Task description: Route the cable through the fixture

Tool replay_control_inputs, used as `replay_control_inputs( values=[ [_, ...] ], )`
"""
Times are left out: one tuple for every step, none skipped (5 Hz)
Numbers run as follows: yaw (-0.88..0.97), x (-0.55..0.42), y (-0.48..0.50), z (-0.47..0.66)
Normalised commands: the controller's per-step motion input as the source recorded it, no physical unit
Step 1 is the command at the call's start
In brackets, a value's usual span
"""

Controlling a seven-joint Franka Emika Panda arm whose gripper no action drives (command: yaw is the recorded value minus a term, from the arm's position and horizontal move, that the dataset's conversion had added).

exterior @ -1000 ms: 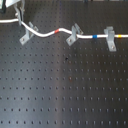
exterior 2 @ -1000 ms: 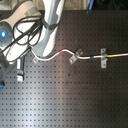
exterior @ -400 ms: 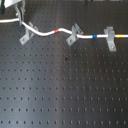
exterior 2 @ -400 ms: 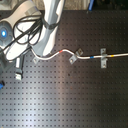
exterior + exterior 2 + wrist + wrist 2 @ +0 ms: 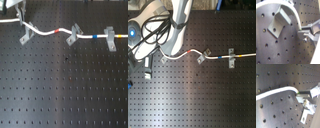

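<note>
Black perforated metal forms the table (image 5: 65, 95), a flat matte board dotted with an even grid of small holes, seen in both exterior views. Across its far part runs the cable (image 5: 47, 33), a thin white flexible cord that curves in a soft wave and carries short red, blue and yellow bands. In the first exterior view the cable passes through a slim grey clip (image 5: 73, 34) near the middle and a broader upright grey clip (image 5: 110, 38) toward the first exterior view's right. The fixture (image 5: 25, 33), a small leaning grey metal bracket with a flat foot, stands toward the first exterior view's left, and the cable arches over its top. In the first wrist view the fixture (image 5: 279, 21) shows as a dull, blocky grey piece with a hole in its foot, the white cord bending over it. The gripper (image 5: 298, 95) appears in the second wrist view as bright angular metal, its fingers closed narrowly on the cable just where the cord ends at the fingertips. In the second exterior view the white robot arm (image 5: 178, 25), draped with black hoses, reaches down over the fixture (image 5: 163, 58).
</note>
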Motion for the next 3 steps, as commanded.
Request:
replay_control_inputs(
  values=[
    [-0.51, -0.194, -0.454, 0.01],
    [-0.20, -0.178, -0.218, 0.01],
    [0.00, -0.007, -0.052, -0.06]
  ],
)
